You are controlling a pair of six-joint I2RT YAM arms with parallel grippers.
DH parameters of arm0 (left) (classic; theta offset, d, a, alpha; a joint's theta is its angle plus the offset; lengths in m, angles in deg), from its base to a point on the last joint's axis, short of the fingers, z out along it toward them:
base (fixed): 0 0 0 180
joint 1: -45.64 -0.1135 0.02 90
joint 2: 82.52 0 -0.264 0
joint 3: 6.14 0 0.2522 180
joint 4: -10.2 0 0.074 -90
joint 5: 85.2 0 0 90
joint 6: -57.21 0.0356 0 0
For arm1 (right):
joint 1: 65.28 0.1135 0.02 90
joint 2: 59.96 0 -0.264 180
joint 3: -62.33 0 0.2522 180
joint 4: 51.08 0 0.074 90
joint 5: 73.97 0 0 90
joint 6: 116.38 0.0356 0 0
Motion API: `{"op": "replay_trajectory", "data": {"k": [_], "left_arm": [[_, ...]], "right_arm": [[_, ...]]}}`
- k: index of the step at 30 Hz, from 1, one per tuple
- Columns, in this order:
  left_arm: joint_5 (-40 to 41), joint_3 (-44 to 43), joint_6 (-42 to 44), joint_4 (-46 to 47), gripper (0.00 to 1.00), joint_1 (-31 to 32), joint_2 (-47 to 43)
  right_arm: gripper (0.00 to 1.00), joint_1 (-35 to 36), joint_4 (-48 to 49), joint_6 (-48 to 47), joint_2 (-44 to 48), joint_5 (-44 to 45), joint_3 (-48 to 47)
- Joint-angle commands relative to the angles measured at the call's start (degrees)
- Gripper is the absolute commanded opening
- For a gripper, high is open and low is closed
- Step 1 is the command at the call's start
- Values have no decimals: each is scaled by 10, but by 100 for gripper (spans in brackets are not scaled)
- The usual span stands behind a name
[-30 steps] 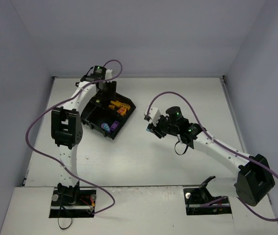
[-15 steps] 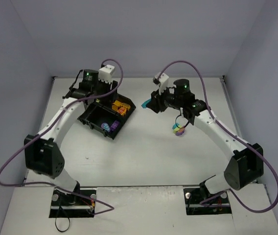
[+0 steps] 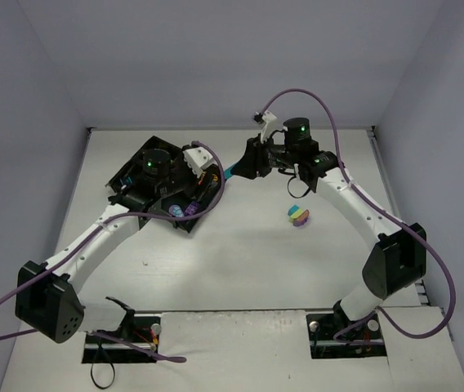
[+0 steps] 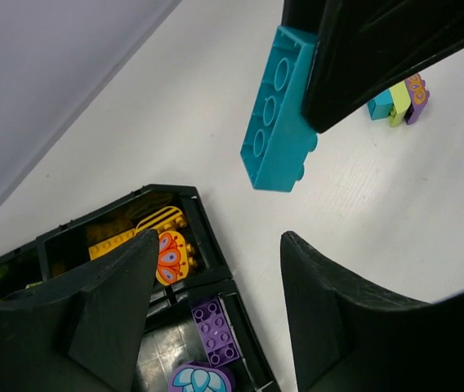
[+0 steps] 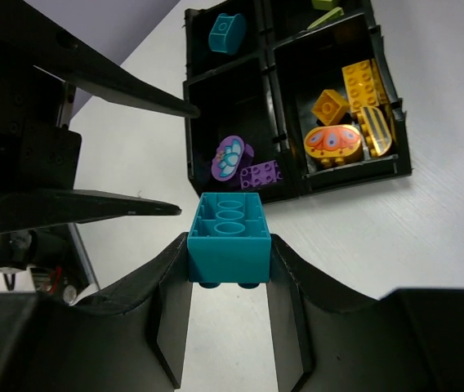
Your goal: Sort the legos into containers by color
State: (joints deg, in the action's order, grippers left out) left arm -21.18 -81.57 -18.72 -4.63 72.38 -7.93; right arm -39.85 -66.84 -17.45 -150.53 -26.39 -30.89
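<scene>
My right gripper is clamped on the teal rectangular plastic brick, and the teal-holding compartment of the black square plastic tray lies at 12 o'clock, beyond the purple pieces.

The left arm rises from its base at the near edge, folds at an elbow low on the far left, and runs its white forearm diagonally up and to the right as far as the wrist. The left gripper points right, its fingers spread wide with nothing between them. The right arm bends at an elbow on the right side and stretches its forearm up and to the left in a long reach. The right gripper points left toward the left one, near it but apart, its two fingers clamped against opposite sides of a teal brick
</scene>
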Motion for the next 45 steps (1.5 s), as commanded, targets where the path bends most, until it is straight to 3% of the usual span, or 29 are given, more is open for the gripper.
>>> {"op": "replay_trajectory", "data": {"k": [1, 21, 26, 30, 31, 34, 36, 42, 45], "left_arm": [[-43, -11, 39, 79, 55, 12, -28], [-61, -38, 30, 125, 54, 45, 19], [-56, -40, 23, 131, 44, 46, 23], [-50, -34, 18, 143, 32, 46, 22], [-50, -32, 18, 146, 23, 46, 21], [-50, -25, 21, 147, 8, 47, 16], [-38, -15, 23, 146, 0, 46, 10], [-13, 23, 20, 135, 0, 43, -9], [-6, 41, 4, 130, 0, 31, -15]], "right_arm": [[0, -4, 23, 38, 4, -50, -32], [2, 6, 37, 76, 7, -100, -10], [2, 9, 43, 86, 6, -101, 0], [5, 14, 45, 89, 2, -101, 6], [6, 13, 45, 89, 0, -101, 8], [27, 13, 45, 87, -1, -95, 14], [49, 11, 45, 86, -1, -83, 17], [73, -13, 45, 88, 3, -52, 19], [77, -39, 45, 92, 10, -38, 17]]}}
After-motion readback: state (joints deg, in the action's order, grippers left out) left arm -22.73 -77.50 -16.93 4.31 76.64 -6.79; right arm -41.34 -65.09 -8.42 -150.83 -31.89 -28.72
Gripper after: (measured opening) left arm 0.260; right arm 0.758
